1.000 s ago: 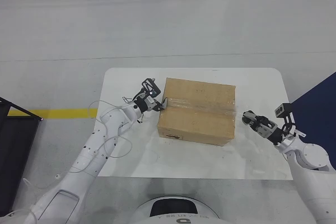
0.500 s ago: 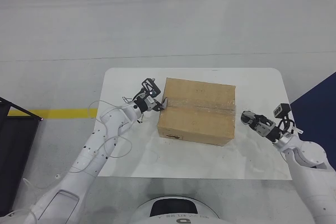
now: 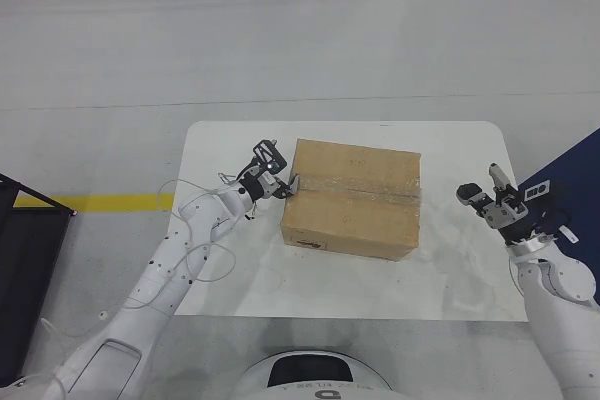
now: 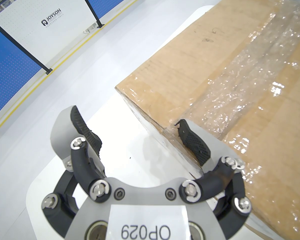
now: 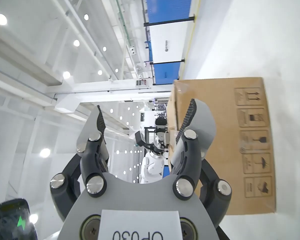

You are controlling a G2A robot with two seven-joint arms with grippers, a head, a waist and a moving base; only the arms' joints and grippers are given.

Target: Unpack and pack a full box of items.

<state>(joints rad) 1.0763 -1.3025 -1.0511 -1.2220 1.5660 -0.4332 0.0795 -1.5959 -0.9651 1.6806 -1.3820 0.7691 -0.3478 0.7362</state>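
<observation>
A closed cardboard box (image 3: 352, 198) sits mid-table, its top seam covered by clear tape (image 3: 356, 188). My left gripper (image 3: 290, 186) stands open at the box's left end. In the left wrist view (image 4: 127, 116) one fingertip (image 4: 183, 131) touches the torn tape end at the box's (image 4: 210, 58) top edge, the other hangs over the table. My right gripper (image 3: 481, 186) is open, apart from the box's right end, holding nothing. In the right wrist view (image 5: 145, 104) the box's printed end face (image 5: 242, 148) lies beyond the fingers.
The white table (image 3: 240, 280) has bare room in front of the box and on both sides. A black frame (image 3: 10, 250) stands on the floor at the left, by a yellow floor line (image 3: 100, 202). A blue panel (image 3: 580, 170) borders the right.
My right gripper has drawn back from the box's right end, moving right and turning its fingers away. The left arm and the box have not moved.
</observation>
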